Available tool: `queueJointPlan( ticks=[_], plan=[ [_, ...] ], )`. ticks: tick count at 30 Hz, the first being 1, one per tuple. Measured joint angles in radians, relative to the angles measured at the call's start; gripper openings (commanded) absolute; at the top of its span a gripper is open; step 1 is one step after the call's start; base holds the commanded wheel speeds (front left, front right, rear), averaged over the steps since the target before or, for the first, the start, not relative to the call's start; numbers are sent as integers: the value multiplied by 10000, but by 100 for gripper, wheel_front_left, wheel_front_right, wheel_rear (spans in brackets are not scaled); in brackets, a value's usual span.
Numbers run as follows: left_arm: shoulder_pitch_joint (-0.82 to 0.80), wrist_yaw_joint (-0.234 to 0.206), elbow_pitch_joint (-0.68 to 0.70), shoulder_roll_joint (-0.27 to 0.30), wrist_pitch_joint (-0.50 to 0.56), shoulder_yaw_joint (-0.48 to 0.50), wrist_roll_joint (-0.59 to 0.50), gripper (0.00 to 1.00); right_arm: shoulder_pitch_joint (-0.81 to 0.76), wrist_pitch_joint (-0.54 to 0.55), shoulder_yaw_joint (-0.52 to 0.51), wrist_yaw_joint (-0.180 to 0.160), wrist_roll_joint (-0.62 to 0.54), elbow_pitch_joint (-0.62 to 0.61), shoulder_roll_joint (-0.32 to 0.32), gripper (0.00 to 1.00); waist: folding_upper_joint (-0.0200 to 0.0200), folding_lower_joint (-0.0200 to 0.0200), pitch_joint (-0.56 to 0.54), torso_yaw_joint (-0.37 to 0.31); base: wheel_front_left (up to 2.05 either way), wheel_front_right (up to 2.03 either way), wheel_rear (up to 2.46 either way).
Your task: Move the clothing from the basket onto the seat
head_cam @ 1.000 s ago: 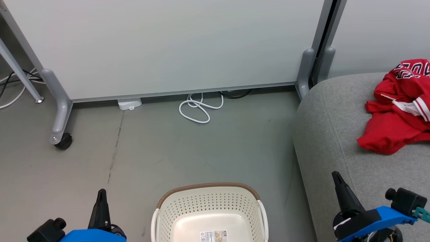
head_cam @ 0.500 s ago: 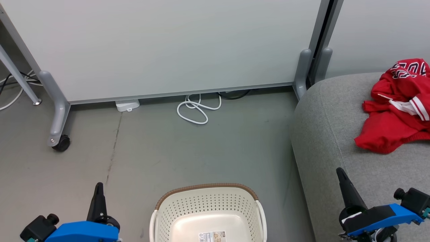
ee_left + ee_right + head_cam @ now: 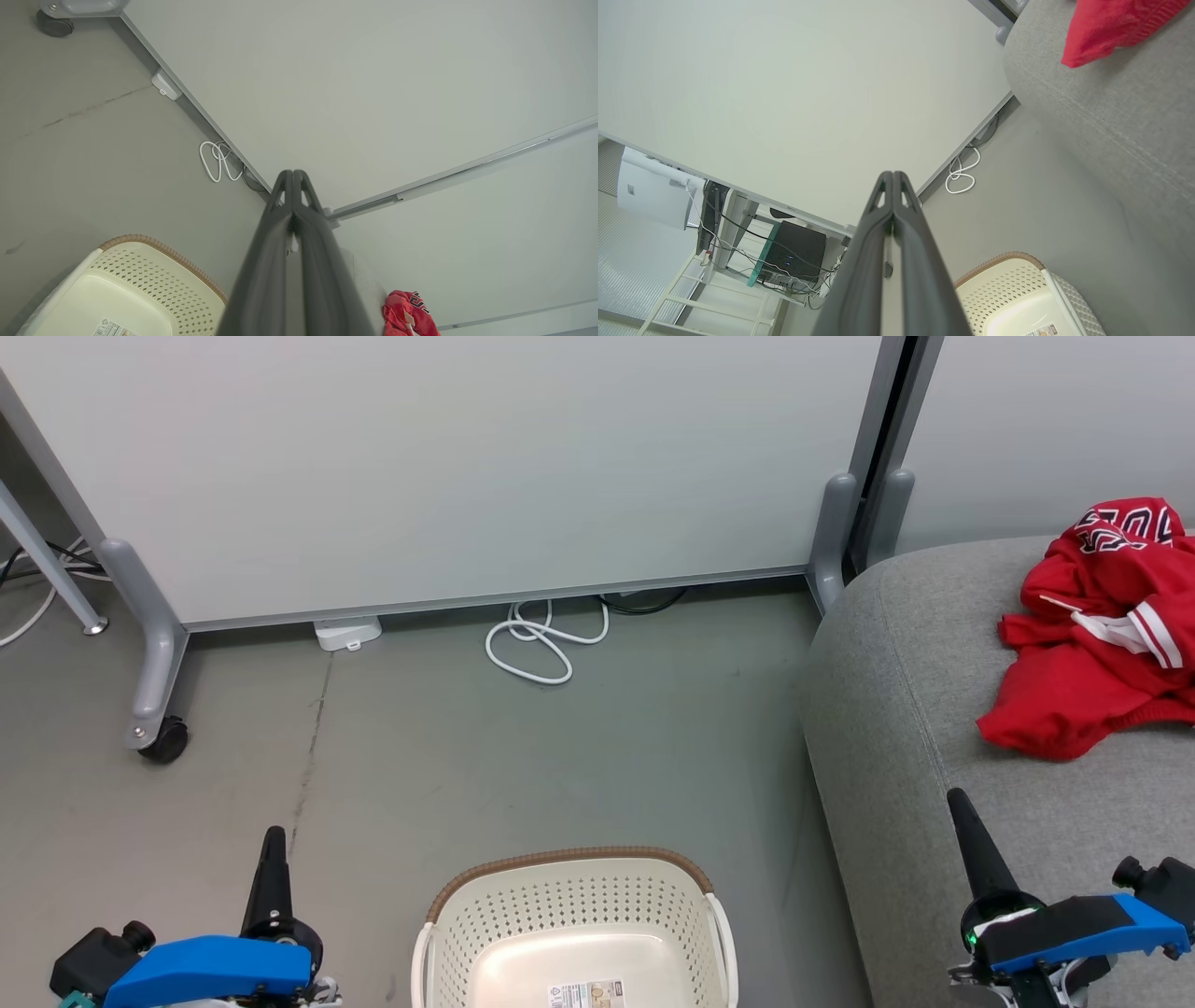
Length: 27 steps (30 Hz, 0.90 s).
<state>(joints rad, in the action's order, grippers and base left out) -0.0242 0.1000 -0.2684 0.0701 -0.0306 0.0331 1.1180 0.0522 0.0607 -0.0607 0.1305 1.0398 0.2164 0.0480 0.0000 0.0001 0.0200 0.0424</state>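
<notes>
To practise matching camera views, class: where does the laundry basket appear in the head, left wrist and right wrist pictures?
Head view: basket at bottom centre.
Left wrist view: basket at lower left.
Right wrist view: basket at lower right.
Shared landmark: coiled white cable beyond the basket.

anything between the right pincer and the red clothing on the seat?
Nothing visible. Bare grey seat lies between the shut right pincer and the clothing, which already lies on that cushion. The part of the basket in view holds just a label.
</notes>
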Motion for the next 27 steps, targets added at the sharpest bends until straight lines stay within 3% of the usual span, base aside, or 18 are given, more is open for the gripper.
queueJointPlan(
  ticks=[27],
  plan=[
    [-388, 130, 98, -94, 690, 397, 2291, 0, 244, 257, -244, 0, 2646, 146, 2, 0, 0, 0, -68, -170, 0, 0, 0]
  ],
)
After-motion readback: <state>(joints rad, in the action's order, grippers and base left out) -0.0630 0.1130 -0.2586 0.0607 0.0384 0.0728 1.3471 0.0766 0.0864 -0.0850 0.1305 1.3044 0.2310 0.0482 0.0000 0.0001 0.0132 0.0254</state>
